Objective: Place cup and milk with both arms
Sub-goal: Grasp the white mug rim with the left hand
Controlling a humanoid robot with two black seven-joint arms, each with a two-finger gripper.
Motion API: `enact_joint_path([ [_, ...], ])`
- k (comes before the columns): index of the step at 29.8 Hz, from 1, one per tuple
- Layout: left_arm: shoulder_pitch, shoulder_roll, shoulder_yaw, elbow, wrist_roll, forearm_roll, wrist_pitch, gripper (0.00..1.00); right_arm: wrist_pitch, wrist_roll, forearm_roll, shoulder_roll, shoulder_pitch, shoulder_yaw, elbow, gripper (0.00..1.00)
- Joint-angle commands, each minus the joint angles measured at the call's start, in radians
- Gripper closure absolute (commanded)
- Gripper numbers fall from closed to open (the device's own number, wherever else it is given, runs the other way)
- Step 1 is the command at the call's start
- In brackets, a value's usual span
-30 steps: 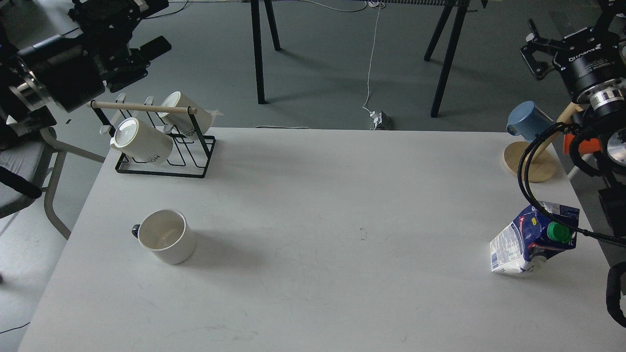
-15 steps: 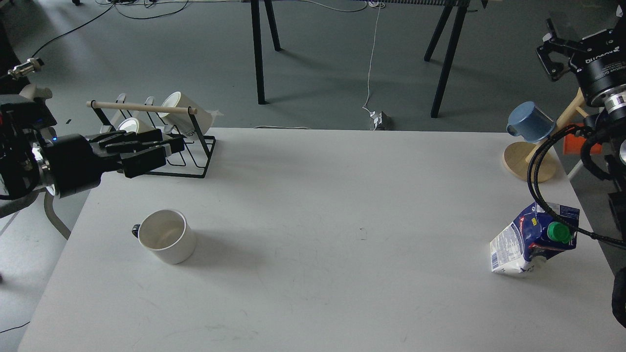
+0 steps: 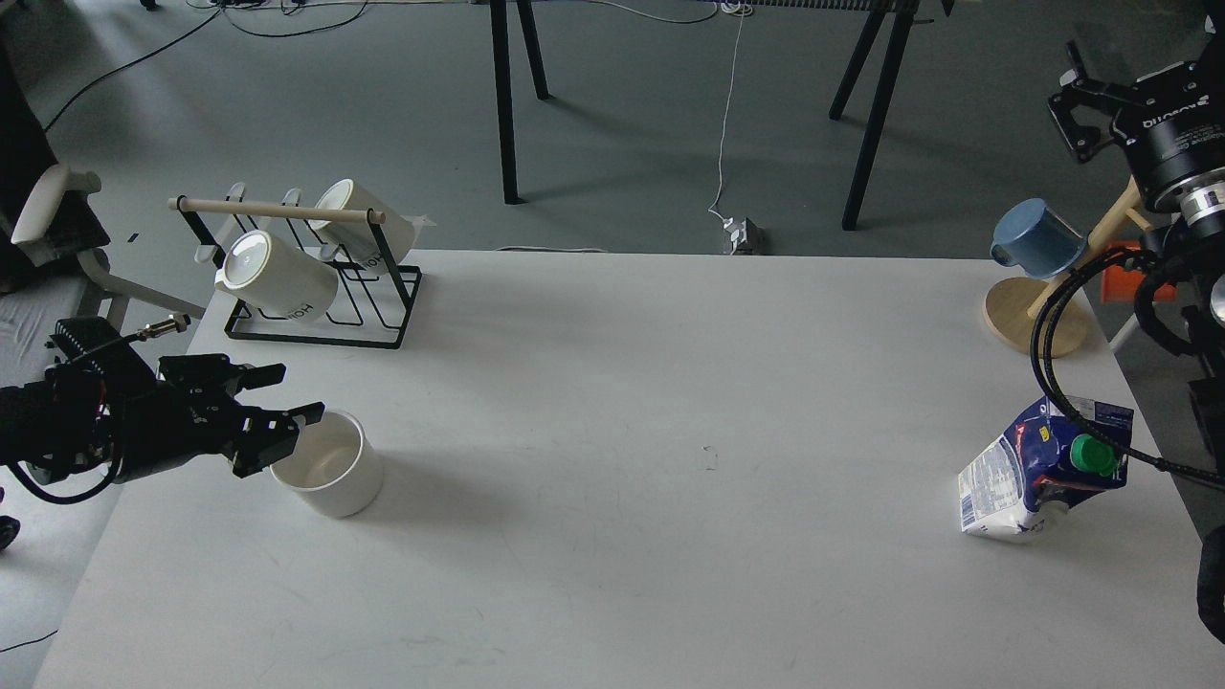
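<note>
A white table (image 3: 612, 402) fills the foreground. Beyond its far edge lies grey floor (image 3: 622, 115) with black stand legs (image 3: 507, 105), a white cable (image 3: 727, 105), and a chair (image 3: 57, 230) left.

Mug rack (image 3: 316, 321) far-left, blue mug (image 3: 1036, 235) on stand (image 3: 1035, 322)

white table (image 3: 612, 498) — cup (image 3: 330, 466), milk carton (image 3: 1043, 469), mug rack (image 3: 316, 287)

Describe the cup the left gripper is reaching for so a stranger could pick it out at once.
Start at the white table and go to its left side, in front of the black wire rack that holds two white mugs. The white cup stands there upright and open-topped, with the left gripper at its rim. Unlike the racked mugs, it stands alone on the tabletop.
</note>
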Motion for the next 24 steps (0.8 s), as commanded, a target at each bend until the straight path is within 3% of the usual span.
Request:
enact_joint_path([
  [1,0.011,-0.049,0.001,0.066,-0.001,0.001,0.004,0.42,0.000,0.000,0.000,0.001,-0.004,-0.001,0.000,0.01],
  [8,0.037,-0.058,0.004,0.072,0.000,0.001,0.004,0.44,0.000,0.000,0.000,0.001,-0.006,-0.002,-0.002,0.01],
  [16,0.037,-0.091,0.002,0.078,0.002,0.004,0.005,0.68,0.000,0.000,-0.002,0.001,-0.008,-0.005,-0.002,0.01],
  [20,0.037,-0.094,0.004,0.095,-0.003,0.019,0.004,0.89,0.000,0.000,-0.002,0.001,-0.014,-0.005,-0.002,0.01],
  [24,0.039,-0.094,0.004,0.100,-0.006,0.048,0.004,0.94,0.000,0.000,-0.002,0.001,-0.015,-0.005,-0.002,0.01],
])
